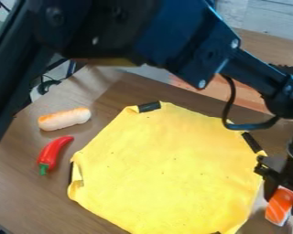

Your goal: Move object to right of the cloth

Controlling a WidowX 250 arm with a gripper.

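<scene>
At the right edge of the camera view, the black gripper (284, 199) hangs low, just right of the yellow cloth (173, 169). An orange-and-white salmon sushi piece (279, 206) sits between its fingers, which are closed on the piece's sides. The sushi is tilted and lies to the right of the cloth's lower right edge. Whether its lower end touches the table cannot be told. The cloth is spread out, with black tape strips at several edges and a folded left corner.
A bread-like roll (64, 119) and a red toy chili with a green stem (53, 154) lie left of the cloth on the brown wooden table (26, 187). The dark arm crosses the top of the view, over the table's far side.
</scene>
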